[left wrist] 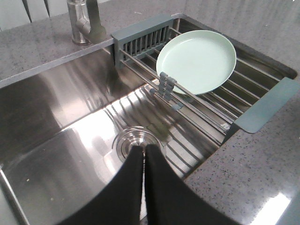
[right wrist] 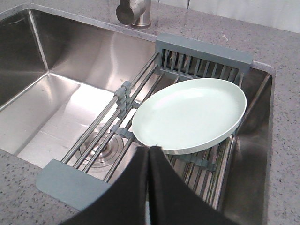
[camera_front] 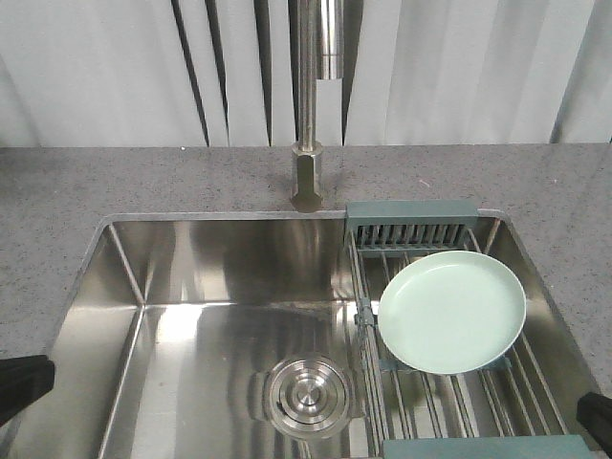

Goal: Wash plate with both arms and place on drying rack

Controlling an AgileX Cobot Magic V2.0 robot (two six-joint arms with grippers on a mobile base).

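The pale mint-green plate (camera_front: 452, 311) rests tilted on the drying rack (camera_front: 409, 233), which spans the right side of the steel sink (camera_front: 191, 287). The same plate (left wrist: 197, 60) (right wrist: 190, 115) shows in both wrist views, on the rack (left wrist: 140, 40) (right wrist: 201, 54). My left gripper (left wrist: 143, 149) is shut and empty, hanging well to the left of the round drain (left wrist: 131, 140). My right gripper (right wrist: 149, 149) is shut and empty too, its tips well clear of the plate's near rim. In the front view only dark bits of the arms (camera_front: 21, 382) show at the lower corners.
A steel faucet (camera_front: 311, 105) rises from the grey speckled counter (camera_front: 96, 182) behind the sink. The drain (camera_front: 308, 392) sits in the sink floor left of the rack. The rack's near end piece (right wrist: 70, 180) rests on the counter edge.
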